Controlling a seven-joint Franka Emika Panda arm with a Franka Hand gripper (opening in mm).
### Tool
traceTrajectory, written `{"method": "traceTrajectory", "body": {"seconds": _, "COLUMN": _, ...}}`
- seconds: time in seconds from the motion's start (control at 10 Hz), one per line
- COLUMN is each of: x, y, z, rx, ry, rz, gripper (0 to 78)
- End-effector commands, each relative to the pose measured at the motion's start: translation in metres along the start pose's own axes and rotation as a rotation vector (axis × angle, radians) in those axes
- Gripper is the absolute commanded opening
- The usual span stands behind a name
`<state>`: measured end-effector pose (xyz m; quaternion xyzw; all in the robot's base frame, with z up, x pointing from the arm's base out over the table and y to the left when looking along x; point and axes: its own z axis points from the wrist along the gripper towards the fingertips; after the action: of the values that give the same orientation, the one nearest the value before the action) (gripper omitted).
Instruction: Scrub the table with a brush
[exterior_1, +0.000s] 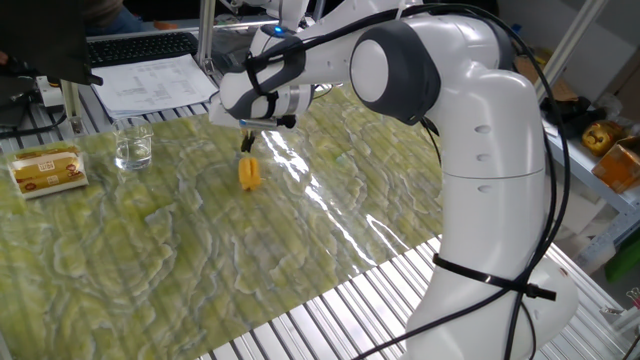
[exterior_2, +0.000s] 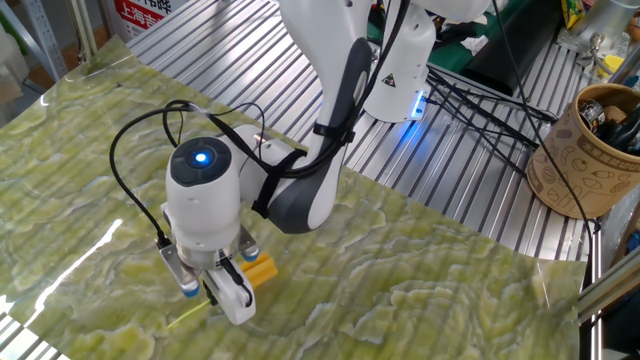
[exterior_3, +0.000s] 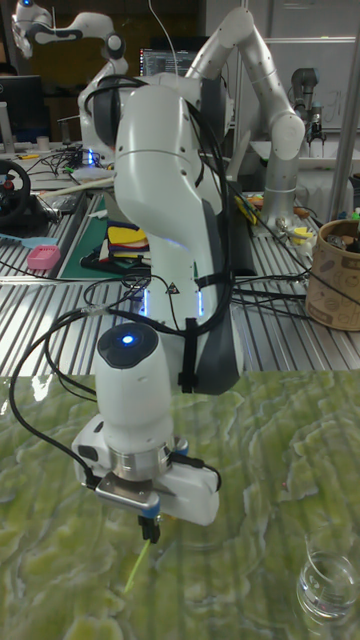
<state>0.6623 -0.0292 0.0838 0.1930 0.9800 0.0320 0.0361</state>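
Observation:
The brush's yellow-orange head (exterior_1: 249, 173) rests on the green marbled table (exterior_1: 180, 260), just below my gripper (exterior_1: 248, 137). My gripper is shut on the brush's thin pale handle. In the other fixed view the brush head (exterior_2: 260, 270) pokes out to the right of the gripper (exterior_2: 214, 291), and the handle tip (exterior_2: 186, 318) sticks out at the lower left over the table (exterior_2: 430, 290). In the tall view only the handle (exterior_3: 136, 568) shows under the gripper (exterior_3: 148, 522); the head is hidden behind the wrist.
A glass (exterior_1: 133, 147) and a yellow-labelled packet (exterior_1: 46, 169) stand at the table's left. Papers (exterior_1: 155, 80) and a keyboard (exterior_1: 140, 45) lie behind. A brown cup (exterior_2: 590, 150) sits on the bare slats (exterior_2: 470, 180). The glass (exterior_3: 325, 590) is near the gripper's side.

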Motion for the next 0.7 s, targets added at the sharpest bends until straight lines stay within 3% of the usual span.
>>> {"method": "traceTrajectory", "body": {"seconds": 0.1, "x": -0.004, "y": 0.015, "z": -0.002, "rx": -0.058, "ry": 0.007, "rz": 0.04, "gripper": 1.2}}
{"method": "traceTrajectory", "body": {"seconds": 0.4, "x": -0.01, "y": 0.018, "z": 0.006, "rx": -0.09, "ry": -0.001, "rz": 0.051, "gripper": 1.2}}
{"method": "traceTrajectory", "body": {"seconds": 0.6, "x": -0.013, "y": 0.019, "z": 0.012, "rx": -0.083, "ry": -0.014, "rz": 0.041, "gripper": 1.2}}
{"method": "traceTrajectory", "body": {"seconds": 0.7, "x": -0.015, "y": 0.019, "z": 0.017, "rx": -0.057, "ry": -0.024, "rz": 0.017, "gripper": 1.2}}
